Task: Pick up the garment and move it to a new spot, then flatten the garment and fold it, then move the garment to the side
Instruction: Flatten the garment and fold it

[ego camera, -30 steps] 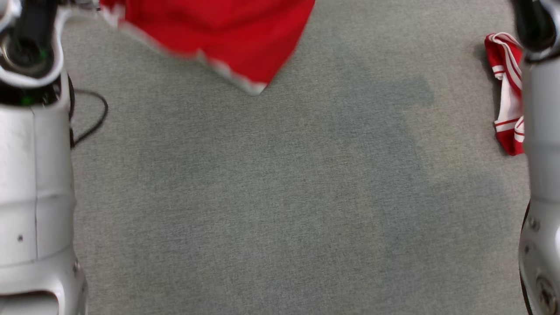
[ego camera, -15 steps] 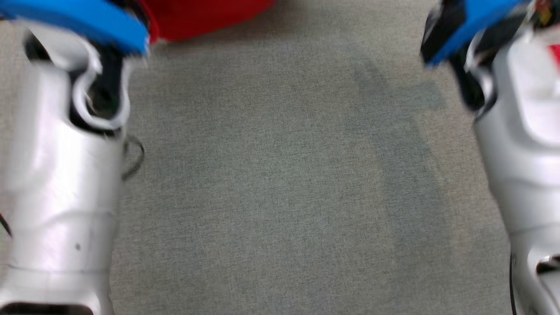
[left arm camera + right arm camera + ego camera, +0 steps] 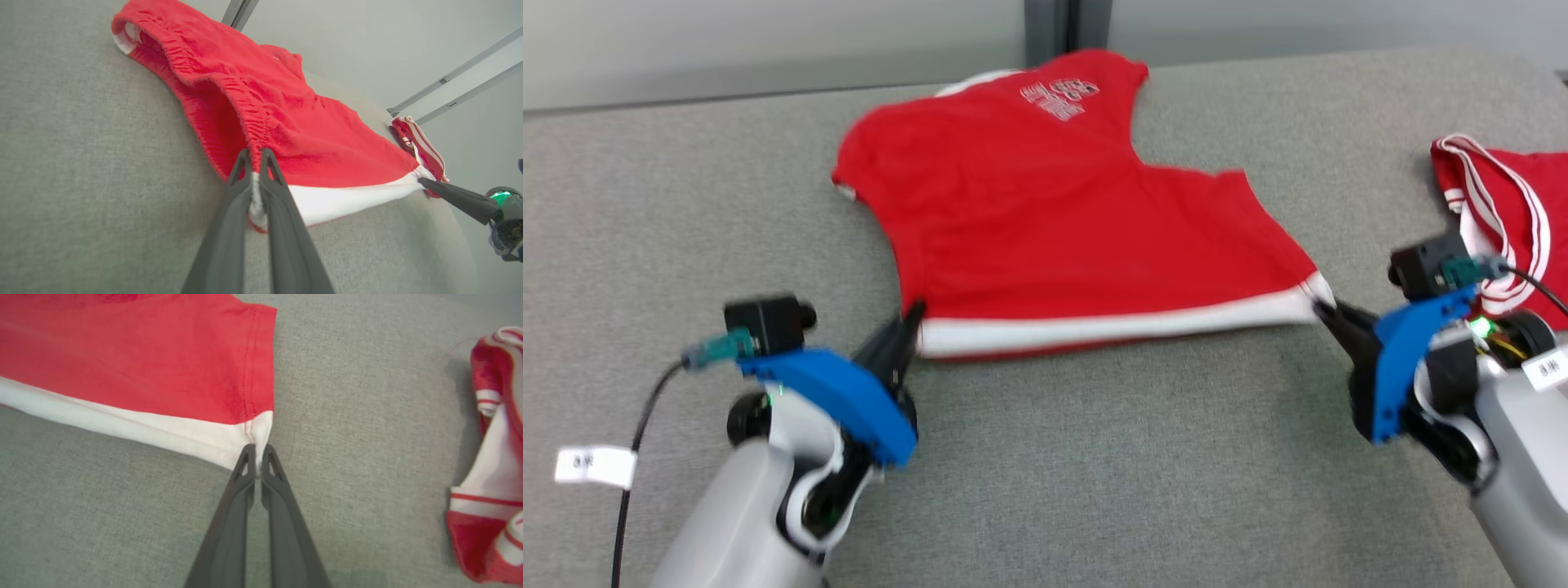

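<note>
We see a pair of red shorts spread on a grey fabric-covered surface [image 3: 1094, 457]. It lies in the far half of that surface. Its far leg is close to the far edge and its white side stripe [image 3: 1111, 331] faces the near edge. White lettering [image 3: 1058, 94] sits near the far leg opening. The cloth lies mostly flat, though the left wrist view shows puckers along the elastic waistband.

Our left gripper [image 3: 913, 314] is clamped on the waistband at the side stripe, its two dark fingers pressed together with white cloth between them. Our right gripper [image 3: 1319, 309] pinches the near leg's hem in the same way, fingers closed on the white stripe where it meets the leg opening. The side stripe runs in a nearly straight line between the two grippers. The held corners are off the surface.

A second garment [image 3: 1503, 204], red with white stripes, lies crumpled by the right edge, beside our right wrist and apart from the first. Beyond the far edge stands a pale wall [image 3: 768, 41] with a dark upright post [image 3: 1066, 28].
</note>
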{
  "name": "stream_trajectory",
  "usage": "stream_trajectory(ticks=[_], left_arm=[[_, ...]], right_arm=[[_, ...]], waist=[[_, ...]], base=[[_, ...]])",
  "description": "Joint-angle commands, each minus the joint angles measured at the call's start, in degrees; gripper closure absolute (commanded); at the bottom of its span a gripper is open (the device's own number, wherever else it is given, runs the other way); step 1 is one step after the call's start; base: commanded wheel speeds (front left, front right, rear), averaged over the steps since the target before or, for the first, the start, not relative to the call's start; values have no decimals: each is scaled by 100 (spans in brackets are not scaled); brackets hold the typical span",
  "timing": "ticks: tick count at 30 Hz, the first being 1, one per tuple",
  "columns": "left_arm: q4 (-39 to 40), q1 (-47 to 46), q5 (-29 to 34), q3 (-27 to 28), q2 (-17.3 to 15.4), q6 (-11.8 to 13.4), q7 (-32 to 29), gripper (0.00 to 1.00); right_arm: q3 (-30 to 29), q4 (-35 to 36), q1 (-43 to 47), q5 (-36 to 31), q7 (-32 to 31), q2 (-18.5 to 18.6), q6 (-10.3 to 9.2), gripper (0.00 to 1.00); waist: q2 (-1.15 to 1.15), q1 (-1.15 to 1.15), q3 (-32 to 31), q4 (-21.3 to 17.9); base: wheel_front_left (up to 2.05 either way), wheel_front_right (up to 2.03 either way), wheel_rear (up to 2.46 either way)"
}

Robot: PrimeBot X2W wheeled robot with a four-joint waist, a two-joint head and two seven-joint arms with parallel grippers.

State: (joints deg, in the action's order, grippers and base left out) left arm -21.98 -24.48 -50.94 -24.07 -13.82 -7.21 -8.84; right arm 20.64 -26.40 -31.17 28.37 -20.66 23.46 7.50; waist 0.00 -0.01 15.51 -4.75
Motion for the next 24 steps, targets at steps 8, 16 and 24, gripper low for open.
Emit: stream_trajectory(ticks=[8,16,24], left_arm=[[1564,1367,-235,-204,-782,381,-1028,100],[3765,2699,-778,-286,-1407,1011,-2009,100],[4471,2493,-1196,50,-1059,1208,-1831,100]], right_arm=[[-1160,2352,2191,0,-2076,401,-6,100],[-2848,5176,4038,-558,-3989,-450,-3,100],[-2976,5876,3443,-705,-3756,-482,-2,100]], waist=[[0,1,-450,115],[0,1,-482,191],[0,1,-345,278]], base=[[0,0,0],[0,0,0],[0,0,0]])
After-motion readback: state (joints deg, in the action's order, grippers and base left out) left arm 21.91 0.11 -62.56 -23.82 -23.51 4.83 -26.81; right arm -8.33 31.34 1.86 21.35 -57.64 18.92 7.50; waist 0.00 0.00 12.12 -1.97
